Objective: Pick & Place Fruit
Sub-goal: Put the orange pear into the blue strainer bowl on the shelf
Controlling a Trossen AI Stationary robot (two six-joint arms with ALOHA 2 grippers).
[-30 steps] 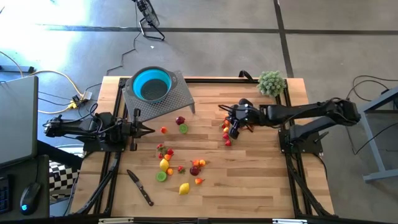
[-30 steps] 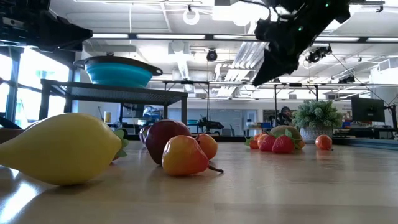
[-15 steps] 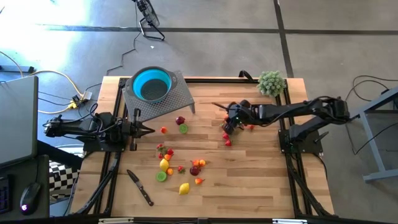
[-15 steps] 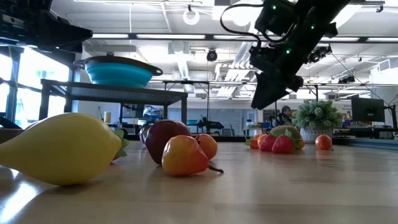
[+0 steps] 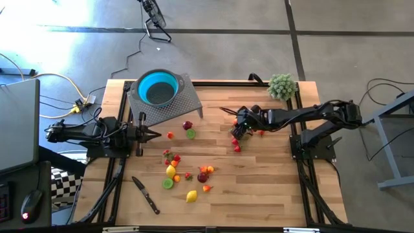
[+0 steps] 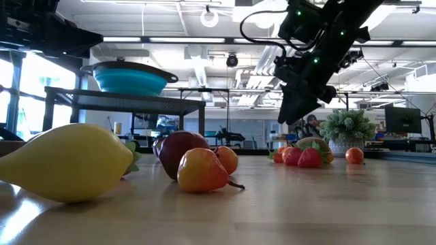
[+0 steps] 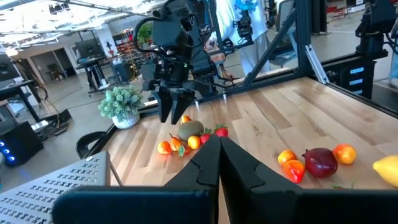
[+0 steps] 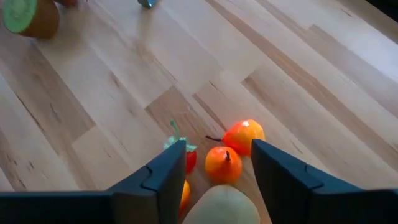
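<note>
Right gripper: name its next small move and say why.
Probably lower straight down. The right gripper hangs open above the fruit cluster, an orange fruit showing between its fingers, nothing held. The low view shows it well clear of the table.

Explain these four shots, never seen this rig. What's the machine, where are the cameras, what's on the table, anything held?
Two dark robot arms work at a wooden table. One camera looks straight down, one sits at tabletop height, and one rides on each wrist. Small toy fruit lies scattered on the wood, with a knife and a fuzzy plant ball. A teal bowl sits on a perforated stand. The left gripper waits shut at the table's left edge. The right gripper hangs open above a fruit cluster, holding nothing.
</note>
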